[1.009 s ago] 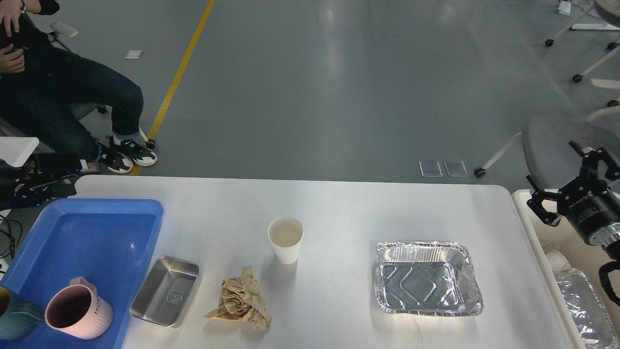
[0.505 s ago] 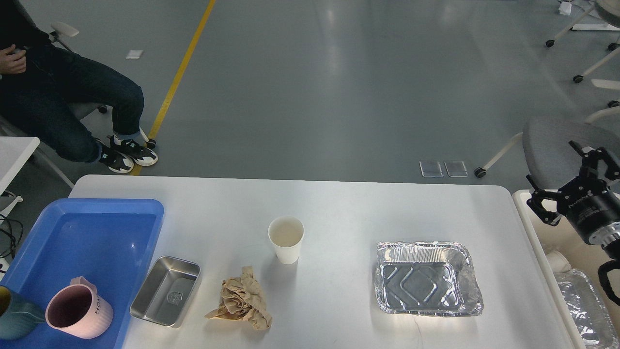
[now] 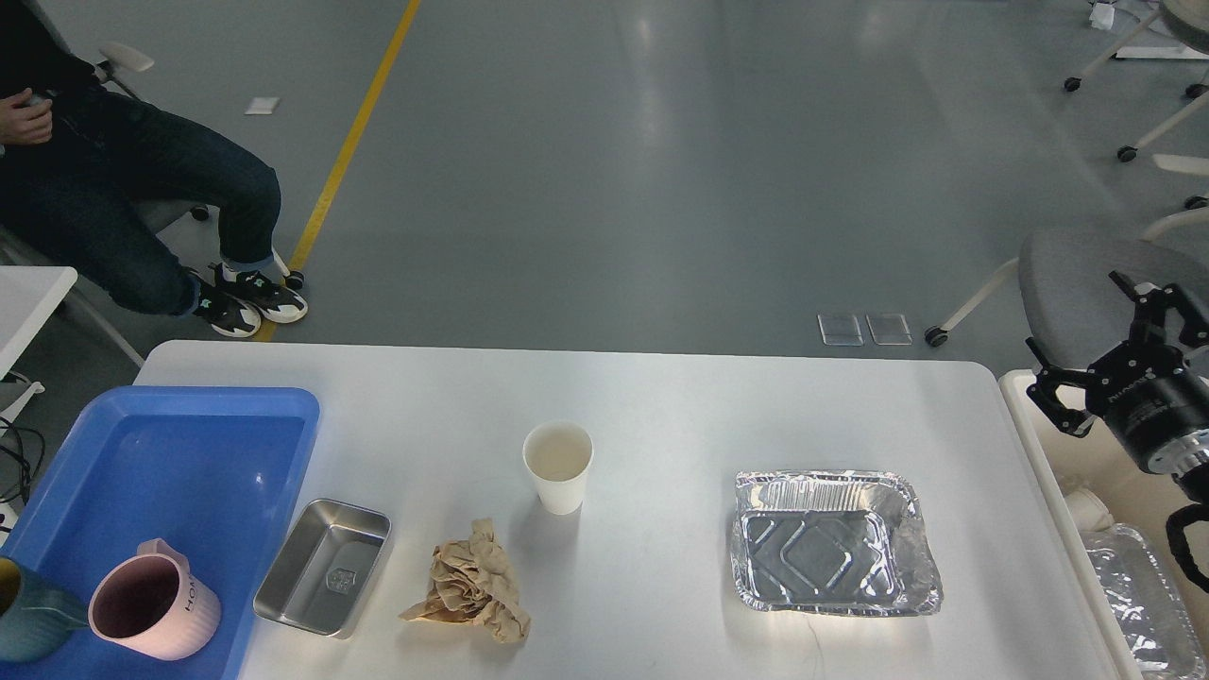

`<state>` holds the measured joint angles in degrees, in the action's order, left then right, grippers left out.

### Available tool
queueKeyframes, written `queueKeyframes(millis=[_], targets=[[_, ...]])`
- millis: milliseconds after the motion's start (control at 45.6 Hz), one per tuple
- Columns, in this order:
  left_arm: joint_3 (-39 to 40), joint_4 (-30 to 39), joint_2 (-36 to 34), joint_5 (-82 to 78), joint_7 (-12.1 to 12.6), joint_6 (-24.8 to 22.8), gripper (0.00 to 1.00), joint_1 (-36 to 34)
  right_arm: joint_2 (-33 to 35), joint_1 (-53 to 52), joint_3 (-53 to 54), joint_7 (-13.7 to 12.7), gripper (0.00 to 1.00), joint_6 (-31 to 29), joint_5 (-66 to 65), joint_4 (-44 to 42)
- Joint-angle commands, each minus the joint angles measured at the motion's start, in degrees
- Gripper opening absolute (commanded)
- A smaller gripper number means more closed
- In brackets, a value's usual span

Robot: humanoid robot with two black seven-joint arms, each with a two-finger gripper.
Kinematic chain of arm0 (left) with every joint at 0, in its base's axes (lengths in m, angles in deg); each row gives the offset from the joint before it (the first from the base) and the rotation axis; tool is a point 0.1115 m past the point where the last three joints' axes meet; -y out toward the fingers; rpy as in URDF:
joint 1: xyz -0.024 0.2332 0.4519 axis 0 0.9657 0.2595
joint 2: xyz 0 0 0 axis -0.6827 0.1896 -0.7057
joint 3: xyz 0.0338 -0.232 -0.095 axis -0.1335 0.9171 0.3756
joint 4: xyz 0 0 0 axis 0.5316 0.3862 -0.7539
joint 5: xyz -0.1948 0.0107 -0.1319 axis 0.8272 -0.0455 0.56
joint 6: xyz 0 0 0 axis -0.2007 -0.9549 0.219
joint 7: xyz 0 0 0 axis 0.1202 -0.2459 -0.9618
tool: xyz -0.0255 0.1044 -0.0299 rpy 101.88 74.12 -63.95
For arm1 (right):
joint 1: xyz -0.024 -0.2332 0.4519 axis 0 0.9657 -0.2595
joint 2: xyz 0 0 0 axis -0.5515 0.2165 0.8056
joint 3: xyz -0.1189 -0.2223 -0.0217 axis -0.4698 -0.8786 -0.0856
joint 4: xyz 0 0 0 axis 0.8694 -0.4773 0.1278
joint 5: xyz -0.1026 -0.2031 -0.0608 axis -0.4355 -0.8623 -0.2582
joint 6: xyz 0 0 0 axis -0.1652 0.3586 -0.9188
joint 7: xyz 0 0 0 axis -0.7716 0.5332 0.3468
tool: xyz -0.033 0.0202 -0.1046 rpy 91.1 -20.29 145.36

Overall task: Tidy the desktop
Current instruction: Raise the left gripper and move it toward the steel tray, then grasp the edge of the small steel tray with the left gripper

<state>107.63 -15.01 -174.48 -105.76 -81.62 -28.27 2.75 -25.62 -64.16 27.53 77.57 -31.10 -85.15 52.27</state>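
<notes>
The white desktop [image 3: 661, 397] fills the lower view. On it stand a white paper cup [image 3: 557, 466] at the middle, a crumpled brown paper napkin [image 3: 472, 587] in front of it, a foil tray [image 3: 833, 543] to the right and a small steel tray [image 3: 323, 567] at the left. My right gripper [image 3: 1105, 345] is open and empty, off the desktop's right edge above the cream-white bin [image 3: 1025, 397]. My left gripper is out of view.
A blue plastic tray [image 3: 189, 463] at the left holds a pink mug [image 3: 151, 614] and a teal cup [image 3: 24, 623]. The bin holds another foil tray [image 3: 1138, 595]. A seated person [image 3: 123, 189] is at the far left; a grey chair [image 3: 1077, 283] is at the far right.
My left arm, seen at the far left edge one second ago, has withdrawn out of view. My right gripper has barely moved.
</notes>
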Motion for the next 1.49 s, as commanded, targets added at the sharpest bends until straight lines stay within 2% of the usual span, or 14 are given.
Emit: queueKeyframes(millis=[0, 66, 154, 263, 417, 636, 768, 856, 1075, 1361, 1470], targets=[[-0.01, -0.02, 3.69, -0.22, 3.05, 0.43, 0.97, 0.34, -0.22, 0.07, 0.00, 0.00, 1.00, -0.03, 0.01, 0.08], [-0.01, 0.07, 6.50, -0.31, 4.54, 0.61, 0.97, 0.43, -0.31, 0.16, 0.00, 0.00, 1.00, -0.03, 0.01, 0.08], [-0.36, -0.02, 11.07, -1.62, 8.41, 1.84, 0.97, 0.43, -0.40, 0.69, 0.00, 0.00, 1.00, -0.03, 0.01, 0.08], [-0.36, -0.19, 16.43, -3.65, 11.84, 2.54, 0.97, 0.52, -0.40, 0.78, 0.00, 0.00, 1.00, -0.03, 0.01, 0.08], [-0.36, -1.86, 26.53, -8.21, 19.05, 3.60, 0.97, 0.69, -0.48, 0.78, 0.00, 0.09, 1.00, -0.03, 0.01, 0.25], [-1.68, -8.98, 38.23, -11.03, 20.98, 5.18, 0.97, 0.61, -0.13, 1.13, 0.00, 0.00, 1.00, -0.03, 0.01, 0.25], [-2.03, -10.04, 43.24, -11.03, 24.93, 5.09, 0.97, 0.69, -0.22, 1.22, 0.00, 0.09, 1.00, -0.03, 0.01, 0.25], [-2.29, -10.30, 44.82, -11.03, 27.92, 5.09, 0.97, 0.69, -0.22, 1.22, 0.00, 0.09, 1.00, -0.03, 0.01, 0.25], [-4.57, -10.57, 49.13, -11.12, 29.77, 5.18, 0.97, 0.78, -0.31, 1.22, 0.00, 0.09, 1.00, -0.03, 0.01, 0.25], [-7.04, -10.57, 50.89, -11.03, 36.98, 5.27, 0.97, 1.66, -0.31, 1.74, 0.09, 0.09, 1.00, -0.03, 0.01, 0.25], [-7.04, -11.09, 51.07, -11.03, 38.39, 5.97, 0.97, 2.19, -0.40, 1.92, 0.09, 0.09, 1.00, -0.11, 0.01, 0.25]])
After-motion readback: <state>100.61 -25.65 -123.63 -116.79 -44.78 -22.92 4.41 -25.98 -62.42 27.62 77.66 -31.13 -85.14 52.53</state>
